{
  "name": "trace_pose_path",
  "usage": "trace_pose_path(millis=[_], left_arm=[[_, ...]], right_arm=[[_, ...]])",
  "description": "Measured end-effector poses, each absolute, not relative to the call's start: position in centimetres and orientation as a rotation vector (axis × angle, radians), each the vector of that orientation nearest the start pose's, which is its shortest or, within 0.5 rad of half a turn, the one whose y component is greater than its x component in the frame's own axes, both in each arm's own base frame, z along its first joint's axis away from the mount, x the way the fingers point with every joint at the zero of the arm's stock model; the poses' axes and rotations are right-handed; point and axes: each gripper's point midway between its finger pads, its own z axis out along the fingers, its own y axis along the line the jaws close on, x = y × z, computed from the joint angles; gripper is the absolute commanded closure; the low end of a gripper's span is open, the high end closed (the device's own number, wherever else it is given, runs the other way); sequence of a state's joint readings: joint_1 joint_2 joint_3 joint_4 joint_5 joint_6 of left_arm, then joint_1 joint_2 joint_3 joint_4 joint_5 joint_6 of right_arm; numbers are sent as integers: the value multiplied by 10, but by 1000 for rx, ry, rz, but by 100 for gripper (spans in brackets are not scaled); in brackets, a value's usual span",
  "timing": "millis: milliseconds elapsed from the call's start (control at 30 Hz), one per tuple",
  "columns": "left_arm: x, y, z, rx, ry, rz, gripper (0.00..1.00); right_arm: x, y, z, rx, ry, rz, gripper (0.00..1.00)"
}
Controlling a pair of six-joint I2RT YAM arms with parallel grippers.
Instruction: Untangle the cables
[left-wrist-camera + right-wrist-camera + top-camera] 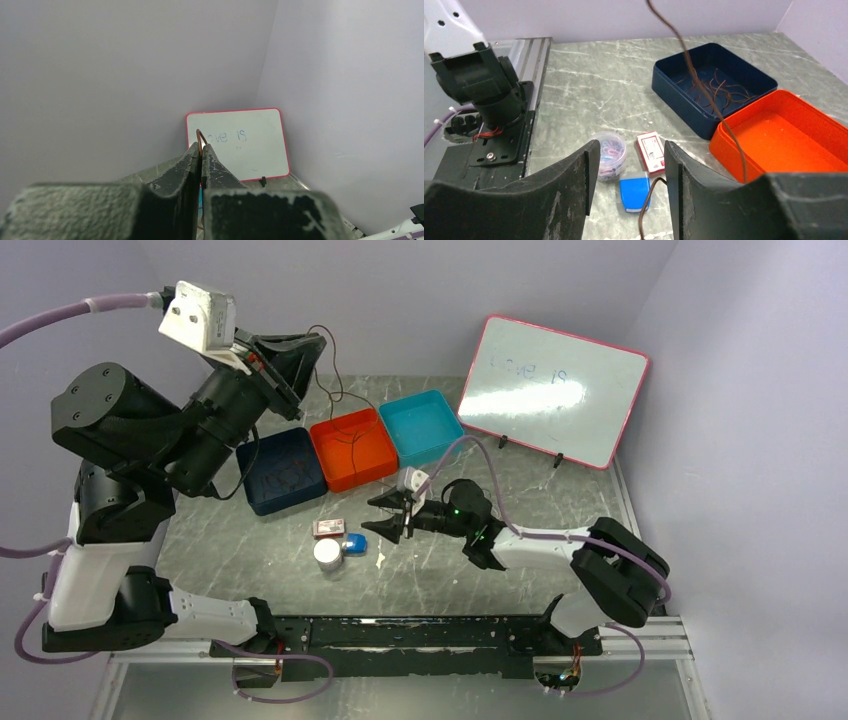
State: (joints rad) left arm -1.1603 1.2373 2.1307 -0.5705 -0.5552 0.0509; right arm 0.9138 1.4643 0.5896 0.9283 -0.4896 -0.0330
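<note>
Left claw (201,150) up high, pinched tight on a thin brown cable (199,134).
Right claw (631,149) stands half wide over the worktop (589,85), a loose cable bit (647,200) between its fingers. More cables (709,89) lie in the dark blue tray (674,82).

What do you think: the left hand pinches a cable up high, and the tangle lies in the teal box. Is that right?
Not quite. The tangle lies in the navy box, not the teal one, as the right wrist view shows. The left hand does pinch a cable up high.
</note>
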Motion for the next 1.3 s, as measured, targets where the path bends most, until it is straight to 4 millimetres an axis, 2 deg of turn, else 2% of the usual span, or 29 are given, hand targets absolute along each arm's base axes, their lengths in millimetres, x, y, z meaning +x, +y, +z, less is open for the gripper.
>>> trace_pose_path(millis=[200,533,733,1033,1100,1300], left_arm=[[190,-200,623,294,1283,-606,93],[189,-198,624,290,1283,-611,93],[189,-197,624,288,1281,-612,93],[189,-197,624,289,1281,-612,93],[189,-197,624,288,1281,-612,93],[189,-197,624,289,1281,-612,93]], right_arm=[[202,394,202,-1084,1198,1056,59],[205,395,195,-1076,1230,1051,58],[205,395,193,-1074,1238,1055,50],[205,395,191,-1076,1244,1057,51],[205,396,189,-1077,1248,1057,55],[207,395,188,-1067,1259,1051,84]])
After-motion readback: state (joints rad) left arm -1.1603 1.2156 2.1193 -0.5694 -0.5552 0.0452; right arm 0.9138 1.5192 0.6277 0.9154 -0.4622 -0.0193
